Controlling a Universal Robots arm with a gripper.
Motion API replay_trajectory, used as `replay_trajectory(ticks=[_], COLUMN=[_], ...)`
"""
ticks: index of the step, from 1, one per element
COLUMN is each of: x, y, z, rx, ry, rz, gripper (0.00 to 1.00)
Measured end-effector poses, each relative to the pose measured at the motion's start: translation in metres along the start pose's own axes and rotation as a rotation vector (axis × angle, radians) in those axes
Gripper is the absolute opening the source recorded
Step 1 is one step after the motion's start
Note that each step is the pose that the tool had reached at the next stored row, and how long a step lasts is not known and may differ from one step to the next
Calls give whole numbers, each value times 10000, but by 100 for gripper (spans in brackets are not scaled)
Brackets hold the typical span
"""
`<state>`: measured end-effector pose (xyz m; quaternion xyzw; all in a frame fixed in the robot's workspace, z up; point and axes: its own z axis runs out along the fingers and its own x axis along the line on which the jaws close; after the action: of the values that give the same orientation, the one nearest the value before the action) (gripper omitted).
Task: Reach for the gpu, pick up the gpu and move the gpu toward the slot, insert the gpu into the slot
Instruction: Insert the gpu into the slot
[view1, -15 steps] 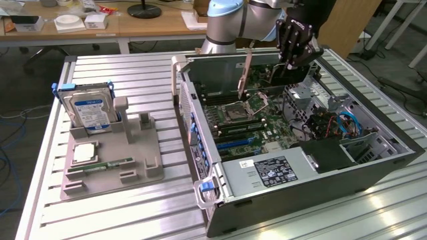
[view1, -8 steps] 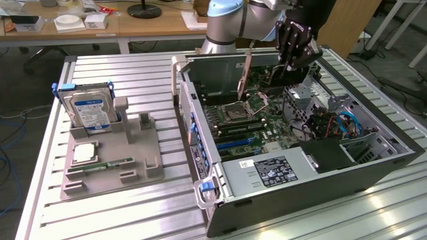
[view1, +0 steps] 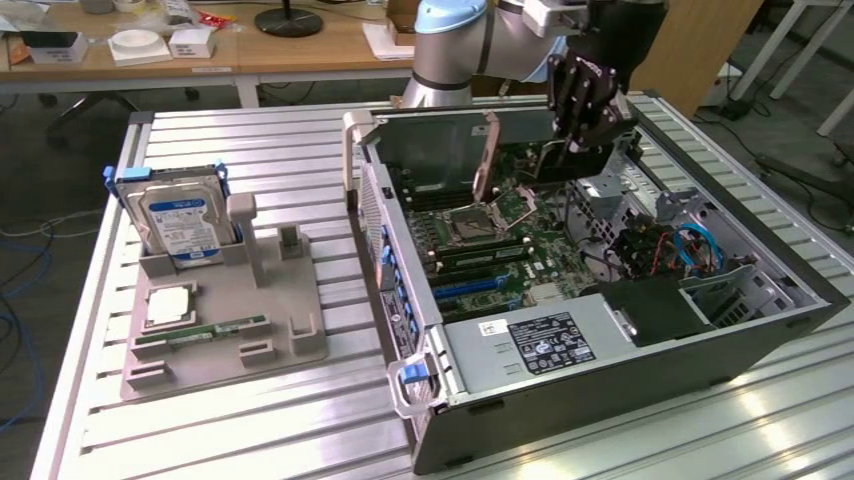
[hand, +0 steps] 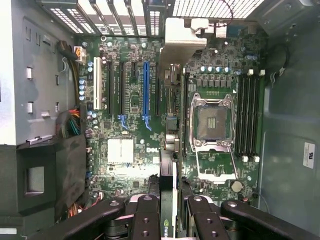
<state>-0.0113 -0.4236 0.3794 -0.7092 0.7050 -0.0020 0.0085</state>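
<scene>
One green card, the gpu, stands edge-on between the black fingers of the gripper. The fingers are pressed against its two faces, so the card is clamped and carried, not lying anywhere. Its silver bracket is at the end farthest from the fingers, and its long axis runs straight away from the gripper, parallel to the row of expansion slots on the motherboard beneath. The card hangs above the board without touching it. Its lower edge appears to sit just beside a black slot, with the blue slot the next one over. I cannot tell from this angle which of them it is truly over. The relation that matters is therefore sideways. The card is already parallel to the slots, and what is unsettled is its offset across them and its height above them. The open CPU socket lies on the card's other side, and the memory slots lie beyond that. In the exterior view the arm holds the card over the open computer case. Well apart on the exterior view's left, a grey holder keeps a blue-labelled hard drive and a memory stick.
</scene>
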Motion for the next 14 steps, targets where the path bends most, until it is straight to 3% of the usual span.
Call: replay_trajectory(ticks=[14], x=[2], y=[31], z=[50], rx=[-1], ry=[17], rz=[101], gripper=[26])
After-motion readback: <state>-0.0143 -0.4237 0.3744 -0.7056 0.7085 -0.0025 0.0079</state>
